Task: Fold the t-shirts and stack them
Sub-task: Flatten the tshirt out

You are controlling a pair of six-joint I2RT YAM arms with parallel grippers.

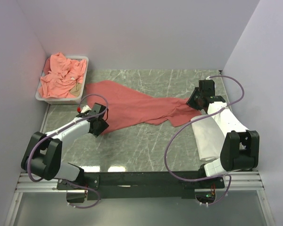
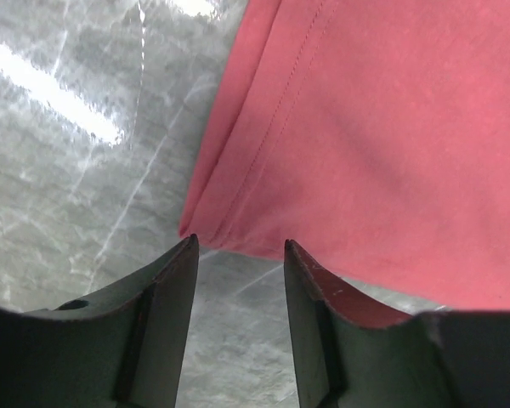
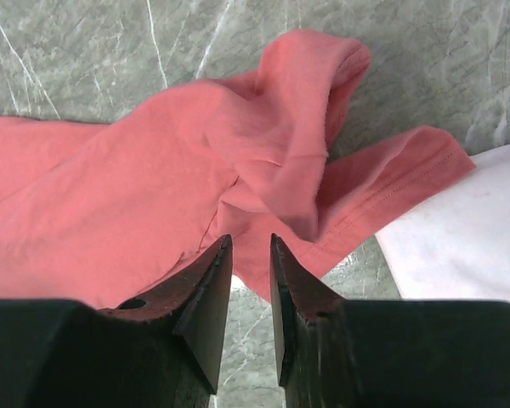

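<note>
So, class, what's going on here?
Two robot arms are working on a red t-shirt spread across the table. The left gripper stands open at its hem corner, the right gripper open at its bunched end; neither grips it. A folded white garment lies on the right, and more shirts fill the tray.

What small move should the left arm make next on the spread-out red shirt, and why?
Probably ease the left arm forward and down so its open jaws straddle the hemmed corner of the coral-red cotton t-shirt, then close. That corner lies flat on the grey marbled table just beyond the jaw tips, with nothing between them yet.
</note>
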